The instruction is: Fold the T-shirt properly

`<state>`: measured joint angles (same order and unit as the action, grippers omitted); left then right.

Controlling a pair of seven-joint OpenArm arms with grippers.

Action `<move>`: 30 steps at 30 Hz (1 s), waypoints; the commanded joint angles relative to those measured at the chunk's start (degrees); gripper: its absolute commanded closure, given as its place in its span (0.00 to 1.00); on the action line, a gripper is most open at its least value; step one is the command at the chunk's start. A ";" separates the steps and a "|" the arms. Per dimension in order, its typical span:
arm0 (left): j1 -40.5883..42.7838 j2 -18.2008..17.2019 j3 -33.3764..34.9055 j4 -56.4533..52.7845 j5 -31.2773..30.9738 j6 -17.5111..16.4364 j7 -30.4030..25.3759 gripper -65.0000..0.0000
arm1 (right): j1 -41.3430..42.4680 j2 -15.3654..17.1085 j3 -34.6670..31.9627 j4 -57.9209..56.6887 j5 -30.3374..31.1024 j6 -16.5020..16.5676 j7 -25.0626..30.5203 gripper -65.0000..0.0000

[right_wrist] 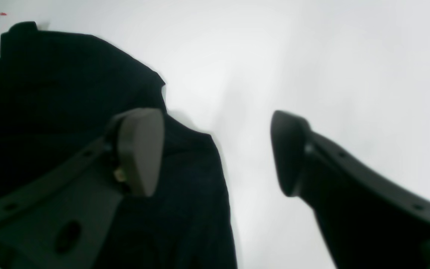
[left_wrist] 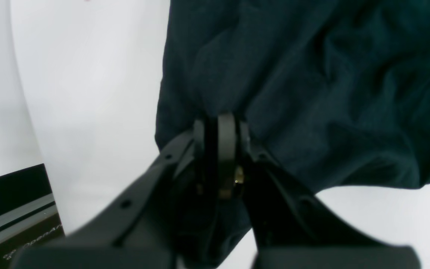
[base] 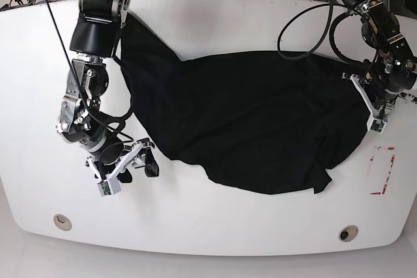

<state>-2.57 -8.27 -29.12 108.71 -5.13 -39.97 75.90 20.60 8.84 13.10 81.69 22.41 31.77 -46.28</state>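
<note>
The T-shirt (base: pixel 241 118) lies spread but rumpled across the middle of the white table (base: pixel 215 226), so the work looks to be at the laying-out stage, before any real fold. The left gripper (left_wrist: pixel 220 125) is pinched shut on a bunch of cloth at the garment's edge. The right gripper (right_wrist: pixel 215 149) stands with jaws wide apart and empty at the opposite border, one finger over cloth, the other over bare table. The next move probably calls for the right arm to take that border so both can pull the fabric flat. Which hem or sleeve each arm is at is hard to tell. Bare table in front leaves room.
</note>
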 commanded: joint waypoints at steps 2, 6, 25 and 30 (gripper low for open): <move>-0.03 -0.88 0.18 1.74 0.12 -0.03 0.80 0.83 | 2.47 0.82 0.10 -2.29 1.62 0.49 2.35 0.24; 1.12 -0.79 0.26 1.93 0.19 -0.03 1.20 0.78 | 3.29 0.83 0.20 -5.69 1.77 0.58 3.28 0.22; 6.42 -1.16 0.85 2.35 -0.06 -0.03 -1.70 0.98 | 5.69 0.73 1.44 -19.52 2.74 0.87 10.81 0.18; 5.48 -1.16 0.16 2.69 -0.15 -0.03 -1.67 0.98 | 4.07 -0.29 1.46 -19.55 4.46 1.09 9.52 0.18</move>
<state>4.10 -8.78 -28.49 110.00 -5.15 -39.94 74.83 23.55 8.67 14.44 60.51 24.36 31.97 -37.78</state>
